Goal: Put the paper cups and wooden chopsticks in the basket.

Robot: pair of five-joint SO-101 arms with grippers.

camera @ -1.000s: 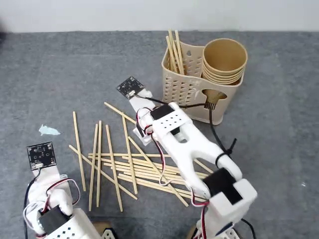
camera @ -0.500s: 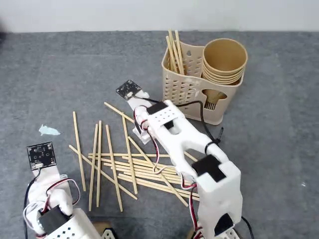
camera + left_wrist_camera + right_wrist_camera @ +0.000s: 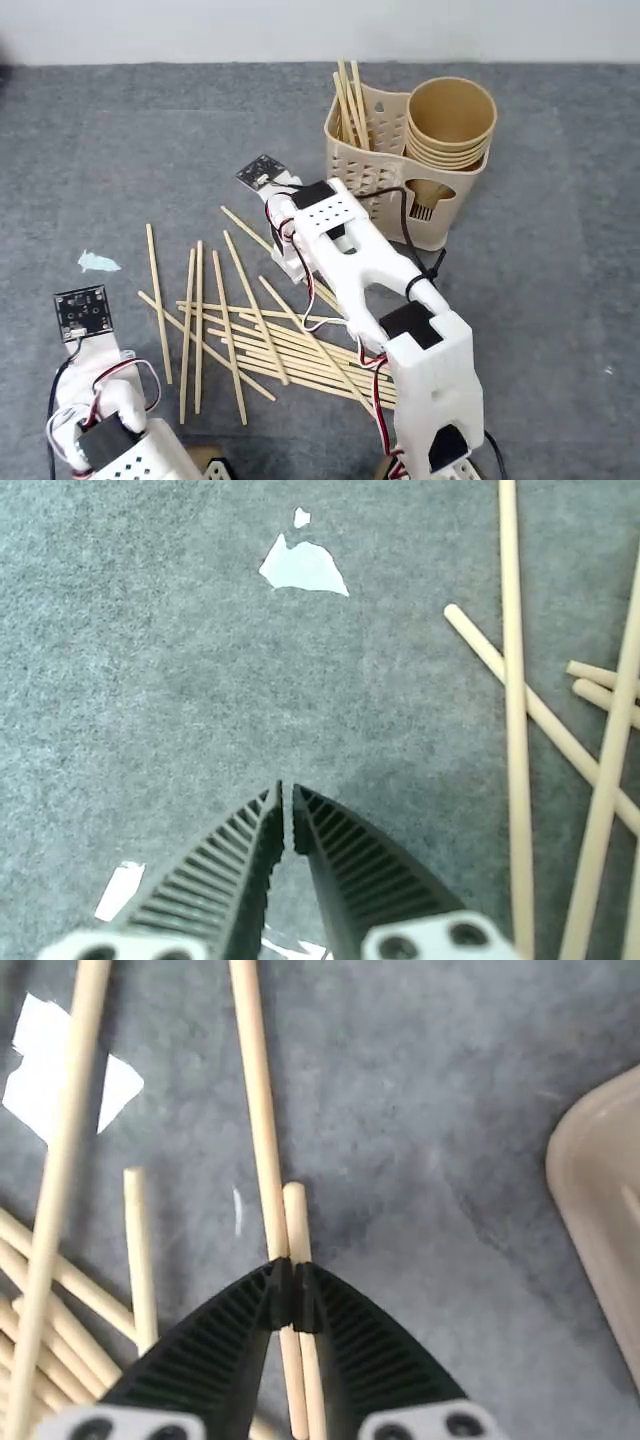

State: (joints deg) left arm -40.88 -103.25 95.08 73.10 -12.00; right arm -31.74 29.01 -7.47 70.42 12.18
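the right arm (image 3: 370, 270) is pushing further out over the desk (image 3: 150, 130) than a second ago, its shoulder block coming up and forward, wrist settling just beside the basket (image 3: 370, 180). the loose chopsticks (image 3: 250, 340) are shifting with it: the long diagonal ones near the wrist are lying at a new angle and the top of the pile is getting dragged. the right tool (image 3: 285, 1280) is pinching together on nothing, over two chopsticks (image 3: 295, 1220) that are running side by side beneath its jaws, tips close to the gray desk. no stick is being grasped yet, so the next lift toward the basket doesn't seem close. a double pick could slip.

the left tool (image 3: 283, 800) is keeping still, jaws together on nothing, hanging over bare desk near a pale scrap (image 3: 303, 565).

the paper cups (image 3: 450, 115) are already sitting stacked in the basket's right compartment. several upright chopsticks (image 3: 348, 100) are standing in the left one. most sticks are still lying on the desk, so the task is looking partly done.

no readable writing is showing anywhere. the scrap is blank, and the basket front is showing a fork-shaped cutout (image 3: 425, 200).
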